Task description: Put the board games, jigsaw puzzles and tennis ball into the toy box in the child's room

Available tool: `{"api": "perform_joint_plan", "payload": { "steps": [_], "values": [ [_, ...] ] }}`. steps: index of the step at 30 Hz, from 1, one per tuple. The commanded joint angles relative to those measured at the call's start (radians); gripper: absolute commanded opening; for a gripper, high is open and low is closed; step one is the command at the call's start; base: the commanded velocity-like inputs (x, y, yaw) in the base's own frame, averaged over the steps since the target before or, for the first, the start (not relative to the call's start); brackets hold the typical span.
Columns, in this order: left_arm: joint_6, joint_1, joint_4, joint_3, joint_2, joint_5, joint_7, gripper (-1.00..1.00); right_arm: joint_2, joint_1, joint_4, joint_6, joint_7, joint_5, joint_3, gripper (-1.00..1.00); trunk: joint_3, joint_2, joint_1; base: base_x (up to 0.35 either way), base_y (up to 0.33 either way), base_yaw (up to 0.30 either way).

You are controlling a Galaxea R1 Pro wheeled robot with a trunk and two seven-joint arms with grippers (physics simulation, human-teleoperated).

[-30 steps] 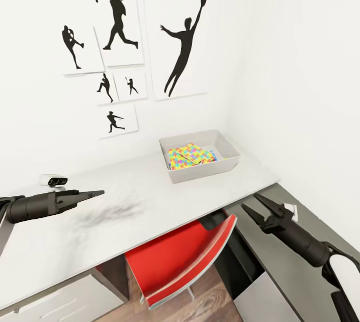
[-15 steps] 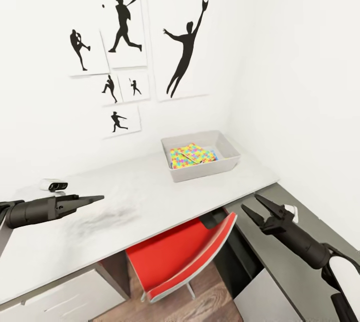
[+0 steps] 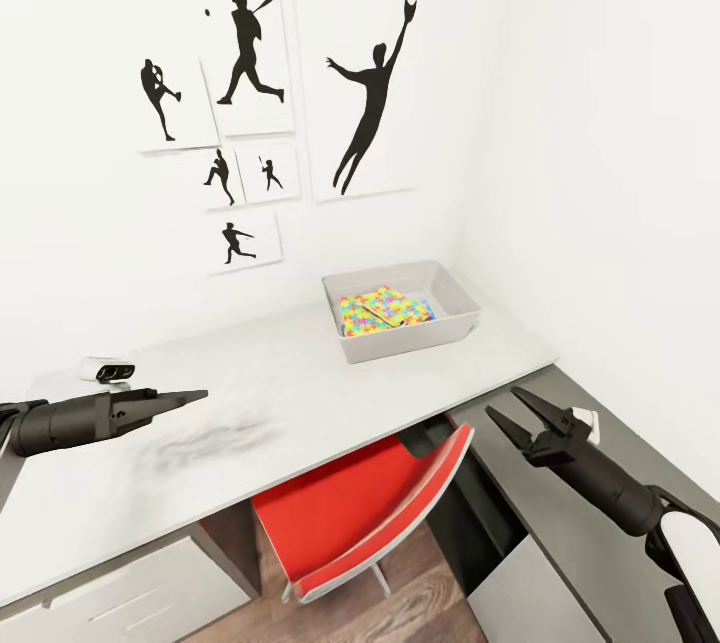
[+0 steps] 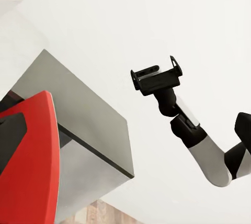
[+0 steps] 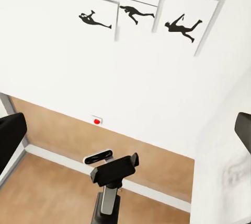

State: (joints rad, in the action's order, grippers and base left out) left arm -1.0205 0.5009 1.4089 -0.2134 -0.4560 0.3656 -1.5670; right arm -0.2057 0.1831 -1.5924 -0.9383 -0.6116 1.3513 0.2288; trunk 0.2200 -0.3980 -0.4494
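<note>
The light-grey toy box stands at the far right end of the pale table, against the wall. Bright jigsaw puzzles lie inside it, with a sliver of blue beside them that I cannot identify. My left gripper hovers open and empty over the table's left part, well short of the box. It also appears across the room in the right wrist view. My right gripper is open and empty above the dark cabinet, and appears in the left wrist view. The board games, tennis ball and bed are out of view.
A red chair is tucked under the table between my arms. A small white device sits on my left wrist. Framed baseball silhouettes hang on the white wall behind. Wood floor shows below.
The head view has shifted slightly since a second ago. Both arms hold almost the same poses, and nothing on the table has moved.
</note>
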Motion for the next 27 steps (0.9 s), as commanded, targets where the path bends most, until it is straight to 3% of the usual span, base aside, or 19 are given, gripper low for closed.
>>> {"api": "perform_joint_plan", "payload": {
  "steps": [1, 15, 27],
  "values": [
    [-0.011, 0.001, 0.000, 0.000, 0.000, 0.000, -0.004, 1.00, 0.000, 0.001, 0.000, -0.005, -0.003, -0.001, 0.001, 1.00, 0.002, -0.002, -0.001, 0.000, 0.000, 0.000],
    [-0.011, 0.001, 0.001, 0.000, -0.001, -0.002, -0.004, 1.00, -0.001, 0.001, 0.002, -0.005, -0.003, -0.001, 0.001, 1.00, 0.002, -0.002, -0.001, -0.010, 0.000, 0.000],
    [-0.011, 0.001, 0.001, -0.001, -0.001, -0.001, -0.004, 1.00, 0.000, 0.001, 0.002, -0.004, -0.003, -0.001, 0.001, 1.00, -0.008, -0.002, -0.001, -0.147, 0.000, -0.062]
  ]
}}
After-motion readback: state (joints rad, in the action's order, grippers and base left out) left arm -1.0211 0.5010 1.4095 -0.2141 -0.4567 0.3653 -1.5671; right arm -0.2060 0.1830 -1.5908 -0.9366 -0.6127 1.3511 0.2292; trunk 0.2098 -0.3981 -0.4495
